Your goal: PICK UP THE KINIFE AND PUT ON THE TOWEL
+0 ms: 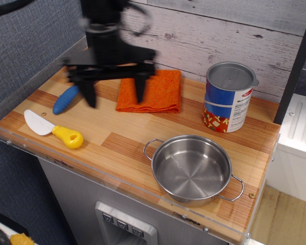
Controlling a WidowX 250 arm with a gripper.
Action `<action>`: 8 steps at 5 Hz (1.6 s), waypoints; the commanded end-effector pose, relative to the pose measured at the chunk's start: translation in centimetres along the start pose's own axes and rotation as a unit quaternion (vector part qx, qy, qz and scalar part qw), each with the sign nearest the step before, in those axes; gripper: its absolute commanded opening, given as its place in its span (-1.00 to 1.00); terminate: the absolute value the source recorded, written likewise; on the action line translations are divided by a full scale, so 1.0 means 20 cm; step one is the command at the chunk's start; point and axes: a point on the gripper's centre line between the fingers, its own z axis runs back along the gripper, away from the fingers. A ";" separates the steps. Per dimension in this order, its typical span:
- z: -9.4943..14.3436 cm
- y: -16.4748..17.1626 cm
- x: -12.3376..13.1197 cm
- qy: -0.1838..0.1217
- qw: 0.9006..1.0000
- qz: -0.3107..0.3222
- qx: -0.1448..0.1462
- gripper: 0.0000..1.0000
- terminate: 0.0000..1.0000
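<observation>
**Approach phase: gripper above the left part of the counter, knife not yet taken**

Counter (117,135): striped wood-laminate top with a clear acrylic lip at the front edge; whitewashed plank wall behind.

Gripper (113,94): black, motion-blurred, fingers spread wide and pointing down, nothing between them. It hangs above the counter's left half, in front of the towel's left edge and partly over the fork. Height above the surface cannot be judged.

Steel pot (193,170): shiny, round, two wire loop handles, empty, front right.

Tin can (227,98): blue-and-white label, grey lid, back right.

Towel (155,92): orange, folded square, ribbed weave, lying flat at the back centre, nothing resting on it.

Fork (65,99): blue ribbed handle showing; tines hidden behind the gripper.

Knife (53,130): rounded white plastic blade, chunky yellow handle, flat near the front-left corner, well apart from the towel.

Judgement: step in hand is the reach. Next move calls for travel forward and left until the fingers straddle the yellow handle, then descent and closing. The handle is thick and smooth, so a centred grasp seems wise.
</observation>
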 end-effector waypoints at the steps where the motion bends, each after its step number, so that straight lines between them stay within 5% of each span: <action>1: -0.10 0.18 0.04 0.002 0.972 0.231 0.045 1.00 -1.00; 3: -0.24 0.27 0.03 -0.017 0.939 0.340 0.054 1.00 -1.00; 5: -0.36 0.29 0.07 -0.032 0.933 0.356 0.038 1.00 -1.00; 8: -0.44 0.33 0.04 0.006 0.931 0.364 0.030 1.00 -1.00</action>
